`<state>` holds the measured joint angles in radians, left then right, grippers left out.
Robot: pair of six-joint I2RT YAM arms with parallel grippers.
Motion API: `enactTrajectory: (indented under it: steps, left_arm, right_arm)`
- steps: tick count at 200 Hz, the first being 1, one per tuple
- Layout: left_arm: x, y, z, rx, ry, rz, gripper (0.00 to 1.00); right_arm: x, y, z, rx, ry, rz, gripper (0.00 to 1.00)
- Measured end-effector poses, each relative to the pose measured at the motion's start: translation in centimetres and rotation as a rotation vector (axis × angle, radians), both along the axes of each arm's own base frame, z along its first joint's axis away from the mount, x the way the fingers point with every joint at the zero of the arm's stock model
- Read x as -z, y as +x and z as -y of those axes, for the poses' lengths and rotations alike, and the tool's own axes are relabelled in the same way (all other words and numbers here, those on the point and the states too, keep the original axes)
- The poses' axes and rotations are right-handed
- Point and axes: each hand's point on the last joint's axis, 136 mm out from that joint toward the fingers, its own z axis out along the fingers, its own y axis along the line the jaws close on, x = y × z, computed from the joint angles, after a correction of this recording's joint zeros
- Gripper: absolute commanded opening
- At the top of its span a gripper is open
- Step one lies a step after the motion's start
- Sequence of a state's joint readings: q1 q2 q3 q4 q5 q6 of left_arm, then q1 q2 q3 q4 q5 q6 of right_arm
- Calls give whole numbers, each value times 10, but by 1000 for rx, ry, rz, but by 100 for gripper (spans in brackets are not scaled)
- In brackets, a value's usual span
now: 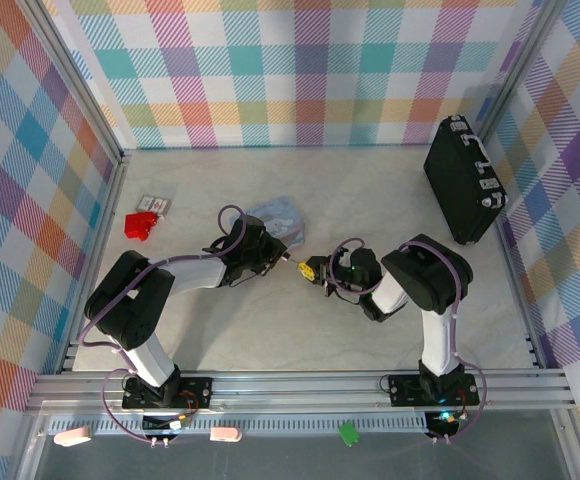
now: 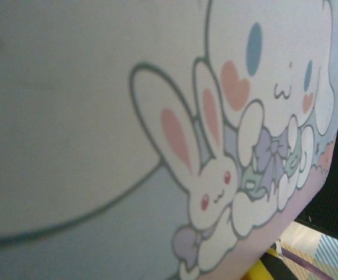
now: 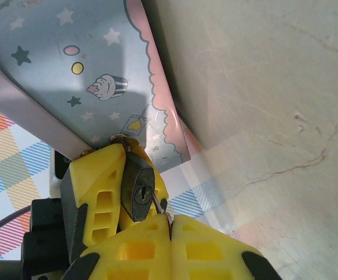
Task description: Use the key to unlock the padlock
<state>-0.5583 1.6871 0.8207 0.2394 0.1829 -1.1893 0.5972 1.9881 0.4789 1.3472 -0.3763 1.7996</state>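
Left hand (image 1: 280,250) first: I have it clenched on the padlock (image 3: 138,188), the small black body pinched between yellow fingers (image 3: 99,195) with its keyhole facing my right wrist camera. It sits just beside the pastel cartoon tin (image 2: 99,116), whose bunny-printed face is close against my left wrist camera. Whether the shackle hooks onto the tin I cannot tell, because the top of the lock is tucked behind a fingertip. My right hand (image 3: 172,224) is closed tight, tips together. A thin silvery sliver, the key (image 3: 159,204) as far as I can make out, sticks out from between them and reaches the padlock's lower edge beside the keyhole. From above, both hands meet near the middle of the worktop (image 1: 270,340). A black case (image 1: 462,180) stands at the far right by the wall, and a red item (image 1: 142,224) lies well off to the left.
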Motion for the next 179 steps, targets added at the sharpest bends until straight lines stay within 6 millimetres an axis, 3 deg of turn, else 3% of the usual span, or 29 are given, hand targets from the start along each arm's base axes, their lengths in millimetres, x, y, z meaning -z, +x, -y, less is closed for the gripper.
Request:
enactTrajectory:
  steps: [179]
  left_arm:
    - [-1,1,0,-6,-16,13,6]
  right_arm:
    - [-2,2,-1,1,3,5,0]
